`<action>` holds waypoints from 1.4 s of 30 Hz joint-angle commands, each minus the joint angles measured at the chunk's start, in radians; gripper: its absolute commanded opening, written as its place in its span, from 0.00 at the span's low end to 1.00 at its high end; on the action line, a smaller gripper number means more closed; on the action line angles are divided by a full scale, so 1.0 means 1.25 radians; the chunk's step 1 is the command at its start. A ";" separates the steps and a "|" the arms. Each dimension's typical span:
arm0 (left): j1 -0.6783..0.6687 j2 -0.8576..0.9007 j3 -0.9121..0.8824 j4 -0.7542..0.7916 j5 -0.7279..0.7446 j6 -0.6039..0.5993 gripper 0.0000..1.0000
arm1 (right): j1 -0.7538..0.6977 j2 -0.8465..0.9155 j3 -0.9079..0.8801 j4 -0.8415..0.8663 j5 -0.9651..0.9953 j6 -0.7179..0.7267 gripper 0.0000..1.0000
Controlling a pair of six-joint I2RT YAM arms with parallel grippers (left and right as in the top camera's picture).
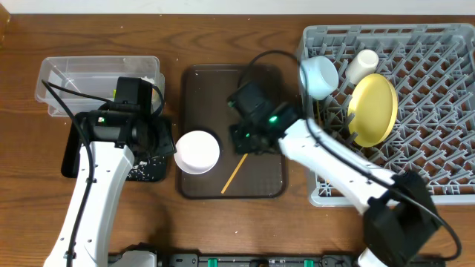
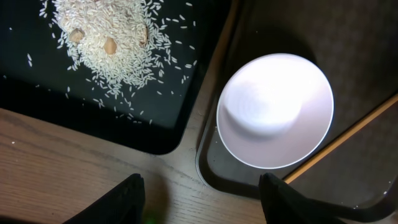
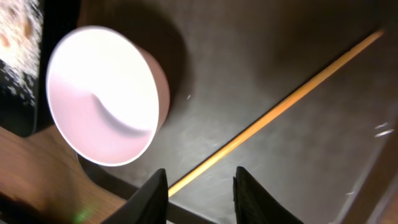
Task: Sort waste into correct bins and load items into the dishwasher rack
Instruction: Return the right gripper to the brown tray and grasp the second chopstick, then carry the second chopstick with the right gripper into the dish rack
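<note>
Status: the dishwasher rack (image 1: pixel 445 159), filling the right end of the bench (image 1: pixel 223 37), already carries the light blue bowl (image 1: pixel 320 76), pale cup (image 1: pixel 364 65) and yellow plate (image 1: pixel 373 110). Not yet loaded: the white bowl (image 1: pixel 197 152) and one chopstick (image 1: pixel 234 174) (only one is in view), both on the brown serving tray (image 1: pixel 223 89) at mid-bench. The bowl sits at the tray's left rim; the chopstick lies diagonally just beside it, towards the front edge.

Waste: the rice (image 2: pixel 109 43) lies heaped in the black tray (image 2: pixel 37 112) near the left edge. The clear tub (image 1: pixel 74 74) stands at the back left corner; its contents are unclear.

Right gripper (image 3: pixel 200 193): fingers spread, empty, hovering low over the chopstick towards its back end. Left gripper (image 2: pixel 202 202): fingers spread wide, empty, over bare wood between the black tray and the brown tray, near the bowl.

Step in hand, as I judge it: picking up the chopstick for the rack. The next move calls for descending with the fingers straddling the stick and closing squarely; it is thin and flat on the tray, so it may roll or slip.

Room: the bowl and the tray's front rim crowd the chopstick's lower end, and the left arm is close. More open tray lies towards the back edge.
</note>
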 commanded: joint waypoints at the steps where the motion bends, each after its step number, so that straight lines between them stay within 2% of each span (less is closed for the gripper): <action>1: 0.003 0.004 0.008 -0.005 -0.009 -0.013 0.62 | 0.031 0.049 -0.003 -0.009 0.058 0.089 0.36; 7: 0.003 0.004 0.008 -0.004 -0.010 -0.013 0.62 | 0.042 0.136 -0.003 -0.032 0.061 0.141 0.36; 16: 0.003 0.004 0.008 -0.004 -0.010 -0.013 0.62 | 0.038 0.209 -0.003 -0.031 0.085 0.141 0.36; 18: 0.003 0.004 0.008 -0.004 -0.010 -0.013 0.62 | 0.038 0.216 -0.003 -0.035 0.089 0.141 0.34; 23: 0.003 0.004 0.008 -0.004 -0.009 -0.013 0.62 | 0.026 0.215 -0.003 -0.045 0.089 0.140 0.19; 29: 0.003 0.004 0.008 -0.004 -0.010 -0.013 0.62 | -0.014 0.211 0.002 -0.052 0.081 0.089 0.16; 31: 0.003 0.004 0.008 -0.004 -0.009 -0.013 0.62 | -0.030 0.205 0.008 -0.053 0.068 0.050 0.09; 32: 0.003 0.004 0.008 -0.004 -0.010 -0.013 0.62 | -0.039 0.199 0.011 -0.053 0.056 0.030 0.02; 42: 0.003 0.004 0.008 -0.004 -0.010 -0.013 0.62 | -0.130 0.057 0.014 -0.089 -0.006 -0.076 0.01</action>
